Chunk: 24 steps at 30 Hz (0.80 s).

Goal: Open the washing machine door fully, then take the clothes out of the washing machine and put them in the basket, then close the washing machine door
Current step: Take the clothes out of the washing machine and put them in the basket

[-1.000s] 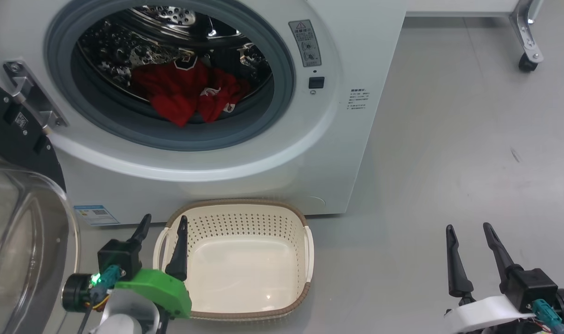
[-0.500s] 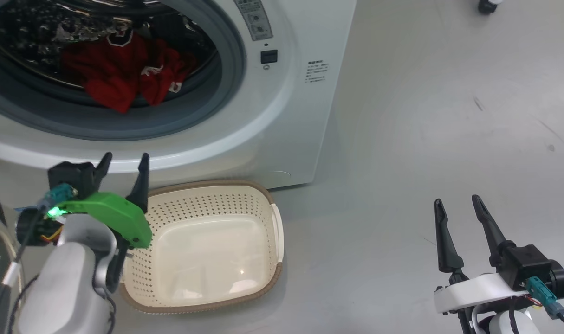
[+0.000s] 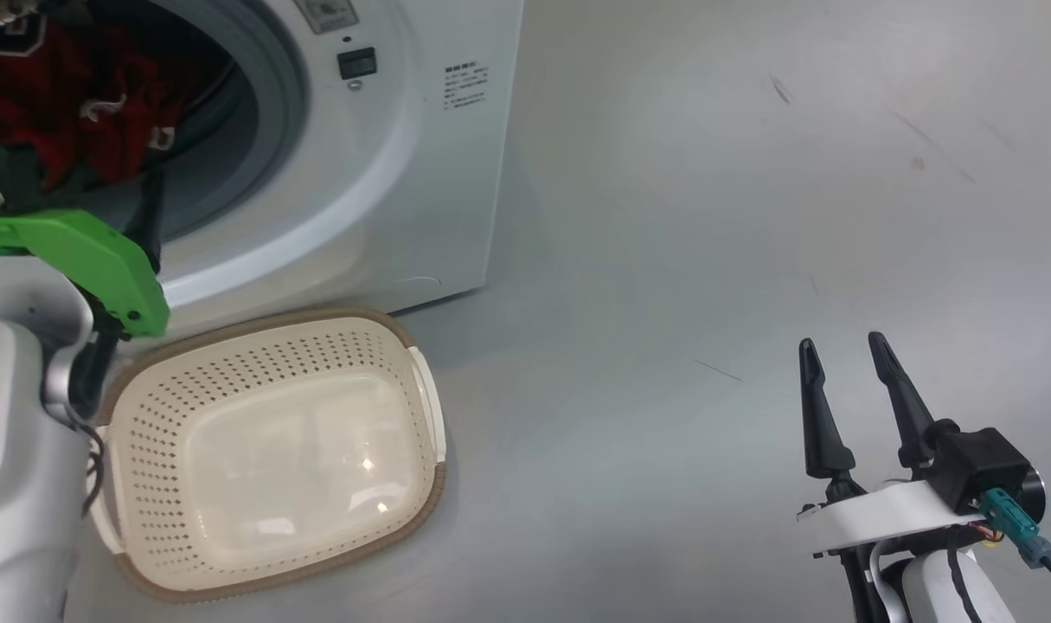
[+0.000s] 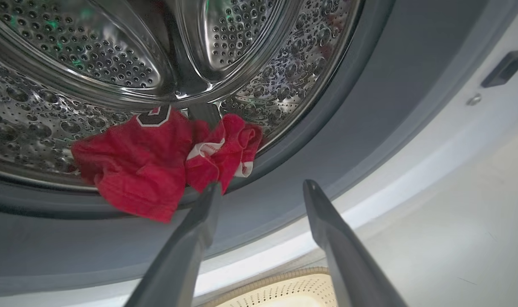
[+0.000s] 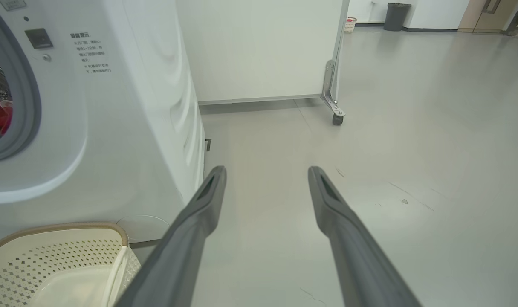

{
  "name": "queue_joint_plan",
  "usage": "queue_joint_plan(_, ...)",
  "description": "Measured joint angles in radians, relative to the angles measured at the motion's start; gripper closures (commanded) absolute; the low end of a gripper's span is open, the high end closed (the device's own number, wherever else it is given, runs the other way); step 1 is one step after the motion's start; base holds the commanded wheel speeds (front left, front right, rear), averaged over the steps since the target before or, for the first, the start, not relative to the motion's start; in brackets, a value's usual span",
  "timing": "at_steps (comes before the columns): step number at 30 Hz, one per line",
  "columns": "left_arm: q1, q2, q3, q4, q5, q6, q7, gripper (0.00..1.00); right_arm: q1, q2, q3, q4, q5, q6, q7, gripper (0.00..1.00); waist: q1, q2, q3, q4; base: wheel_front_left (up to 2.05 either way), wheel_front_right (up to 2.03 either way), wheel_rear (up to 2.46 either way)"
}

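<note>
At the mouth of the steel drum (image 4: 114, 55), the left tool (image 4: 262, 185) hangs wide and empty, with the red clothes (image 4: 143, 166) heaped at its 10 o'clock, spilling onto the grey gasket (image 4: 327, 140). A shallow pinch might catch one fold only, and the rest could snag there or fall short of the basket (image 3: 257, 317) at 6 o'clock. The right tool (image 3: 842, 342) is wide and empty.

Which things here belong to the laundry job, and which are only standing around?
Job: washing machine; clothes inside it; basket; left hand, open, pointing at the clothes.
Not the job: wheeled white panel; dark bin far behind.
</note>
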Motion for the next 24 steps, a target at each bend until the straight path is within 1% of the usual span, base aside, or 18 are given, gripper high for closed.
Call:
queue_joint_plan(3, -0.053, 0.023, 0.008, 0.018, 0.0, -0.001, 0.032, 0.0, -0.016, 0.0, 0.012, -0.001, 0.025, 0.0, 0.0, 0.0, 0.0, 0.0, 0.032, -0.027, 0.0, 0.0, 0.0)
queue_joint_plan(4, -0.086, 0.042, 0.017, 0.032, 0.0, -0.003, 0.051, 0.0, -0.026, 0.0, 0.023, -0.001, 0.037, -0.001, 0.0, 0.0, 0.0, 0.0, 0.052, -0.045, 0.0, 0.0, 0.0)
queue_joint_plan(6, -0.113, 0.061, 0.024, 0.047, 0.0, -0.005, 0.064, 0.0, -0.035, 0.0, 0.029, -0.001, 0.046, -0.001, 0.0, 0.0, 0.0, 0.0, 0.071, -0.063, 0.0, 0.0, 0.0)
queue_joint_plan(13, -0.182, 0.092, 0.033, 0.099, -0.005, -0.006, 0.118, 0.0, -0.054, 0.001, 0.038, -0.002, 0.074, -0.009, 0.0, 0.0, 0.0, 0.0, 0.123, -0.107, 0.0, 0.0, 0.0)
queue_joint_plan(20, -0.246, 0.168, 0.06, 0.148, 0.001, -0.004, 0.166, 0.0, -0.079, 0.004, 0.061, -0.006, 0.095, -0.013, 0.0, 0.0, 0.0001, 0.0, 0.177, -0.145, 0.0, 0.0, 0.0)
queue_joint_plan(21, -0.252, 0.172, 0.06, 0.156, 0.001, -0.004, 0.171, 0.0, -0.08, 0.004, 0.061, -0.006, 0.099, -0.019, 0.0, 0.0, 0.0001, 0.0, 0.184, -0.15, 0.0, 0.0, 0.0)
queue_joint_plan(24, -0.266, 0.174, 0.057, 0.173, 0.002, -0.004, 0.186, 0.0, -0.083, 0.004, 0.061, -0.006, 0.109, -0.021, 0.0, 0.0, 0.0001, 0.0, 0.203, -0.163, 0.0, 0.0, 0.0)
